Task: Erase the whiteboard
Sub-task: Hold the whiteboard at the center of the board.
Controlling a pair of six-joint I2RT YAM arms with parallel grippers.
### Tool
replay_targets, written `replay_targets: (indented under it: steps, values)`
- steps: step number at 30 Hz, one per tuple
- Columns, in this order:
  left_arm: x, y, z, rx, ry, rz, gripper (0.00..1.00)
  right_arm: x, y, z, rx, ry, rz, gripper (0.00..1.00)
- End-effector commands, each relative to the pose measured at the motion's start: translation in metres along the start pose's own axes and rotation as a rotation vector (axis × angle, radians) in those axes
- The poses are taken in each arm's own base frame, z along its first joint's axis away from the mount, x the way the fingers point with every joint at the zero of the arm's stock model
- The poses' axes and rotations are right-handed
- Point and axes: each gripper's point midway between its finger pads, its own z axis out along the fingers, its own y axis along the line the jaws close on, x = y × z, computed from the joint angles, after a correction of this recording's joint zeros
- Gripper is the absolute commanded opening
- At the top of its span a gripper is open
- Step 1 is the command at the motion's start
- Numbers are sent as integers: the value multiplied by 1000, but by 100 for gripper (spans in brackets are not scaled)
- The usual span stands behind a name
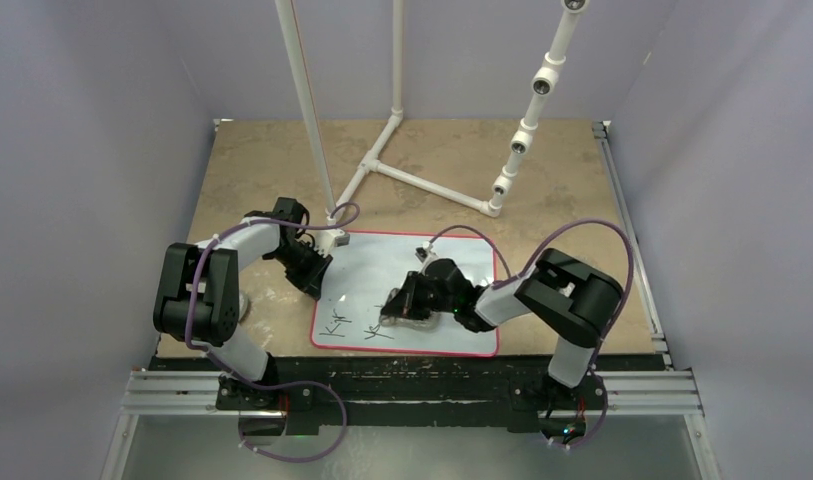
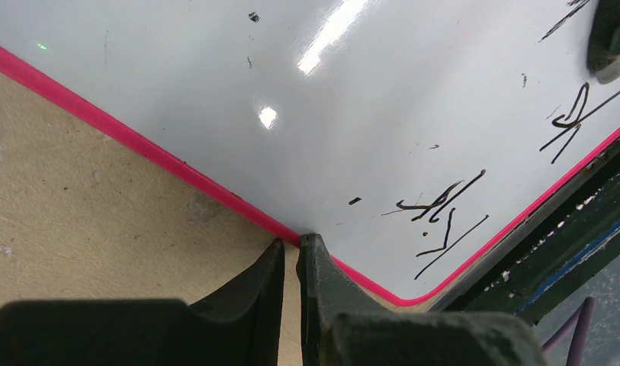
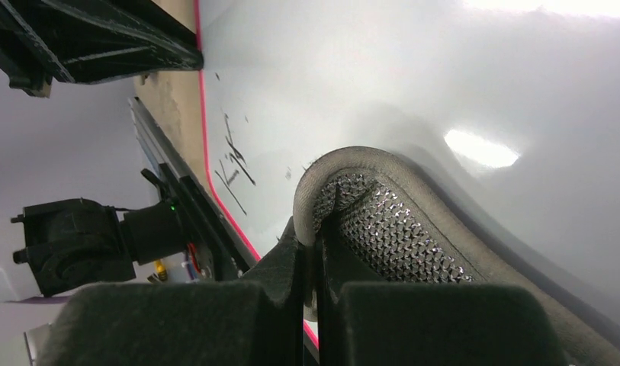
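Tan tabletop (image 1: 262,160) is seen at far left, and there the left gripper (image 1: 319,278) is found at the 9 o'clock edge of the whiteboard (image 1: 382,262). Its fingers are drawn together to a thin slit, with the tips set right on the red border (image 2: 177,164) and nothing seen between them. The whiteboard is laid flat on the table, just ahead of the arm bases and midway between them. Black handwriting (image 1: 337,322) is seen at its 7 o'clock corner. A little toward 6 o'clock of the board's middle, the right gripper (image 1: 397,312) is angled down and clamped tight on a folded grey mesh pad (image 3: 383,221). The pad is held against the glossy white surface, with a few strokes just off at 7 o'clock.
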Motion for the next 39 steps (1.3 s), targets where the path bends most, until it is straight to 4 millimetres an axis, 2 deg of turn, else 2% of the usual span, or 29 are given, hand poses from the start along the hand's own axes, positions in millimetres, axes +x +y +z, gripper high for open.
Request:
replay_targets:
  steps: [1, 3, 5, 6, 8, 11, 13, 16, 18, 19, 22, 28, 30, 31, 32, 34, 39]
  values:
    - [11, 48, 29, -179, 68, 153, 0, 71, -114, 9, 459, 218, -81, 0]
    - [12, 48, 29, -179, 74, 155, 0, 81, -80, 39, 395, 255, -161, 0]
    - [12, 47, 29, -179, 75, 156, 0, 89, -52, 59, 350, 269, -231, 0]
    - [12, 47, 29, -178, 74, 157, 0, 91, -41, 64, 332, 272, -257, 0]
    - [12, 47, 29, -177, 76, 156, 0, 97, -40, 58, 322, 287, -274, 0]
    - [12, 47, 29, -178, 78, 161, 0, 108, -70, 21, 392, 319, -227, 0]
    - [12, 47, 29, -175, 79, 162, 0, 111, -103, -12, 464, 312, -179, 0]
    - [14, 46, 30, -172, 84, 165, 0, 112, -140, -56, 544, 276, -71, 0]
    - [14, 46, 30, -173, 83, 165, 0, 112, -158, -75, 585, 246, -19, 0]
    - [14, 46, 30, -171, 83, 165, 0, 112, -157, -75, 570, 238, -9, 0]
    - [13, 44, 29, -167, 77, 163, 0, 98, -147, -49, 578, 200, -38, 0]
    - [14, 42, 28, -159, 78, 164, 0, 75, -56, 54, 378, 213, -122, 0]
    - [13, 41, 28, -158, 77, 164, 0, 68, -33, 77, 342, 218, -127, 0]
    - [12, 41, 27, -158, 76, 165, 0, 71, -33, 79, 345, 236, -118, 0]
    - [12, 41, 27, -157, 74, 166, 0, 71, -35, 76, 355, 237, -101, 0]
    - [11, 41, 26, -158, 71, 172, 0, 63, -52, 61, 409, 200, -79, 0]
    - [12, 41, 24, -162, 77, 187, 0, 42, -134, -23, 545, 72, 133, 0]
